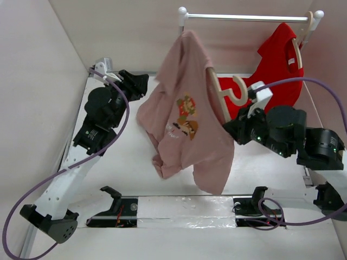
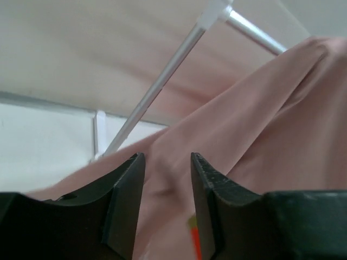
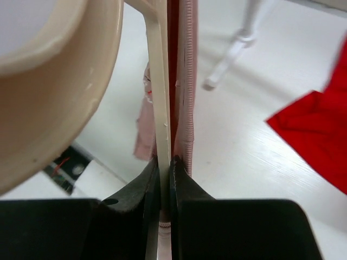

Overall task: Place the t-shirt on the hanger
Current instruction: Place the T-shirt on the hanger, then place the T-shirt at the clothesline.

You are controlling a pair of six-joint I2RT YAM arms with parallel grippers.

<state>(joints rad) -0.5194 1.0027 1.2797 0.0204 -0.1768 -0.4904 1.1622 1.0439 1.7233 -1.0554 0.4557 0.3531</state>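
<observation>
Left: my left end effector (image 2: 167, 160) released, jaws apart, nothing between them; pink fabric just beyond.
Centre: t-shirt (image 1: 184, 124) draped off upper end of hanger (image 1: 218, 91), hanging clear above counter (image 1: 130, 162). Hanger tilted steeply, lower arm bare, hook pointing right.
Right: my right end effector (image 3: 165, 165) clenched on hanger bar, shirt's ribbed edge alongside.

The t-shirt (image 1: 184, 108), dusty pink with a small orange-brown print on the chest, hangs in the air, bunched and tilted, its top drawn to a peak and its hem and one sleeve drooping loosely. The hanger (image 3: 54, 81), pale beige with a rounded hook, stands tilted at the shirt's right edge. One shoulder is tucked under the fabric, and its thin bar is pinched between the fingers (image 3: 138, 189) of the right gripper (image 3: 164, 162).
</observation>
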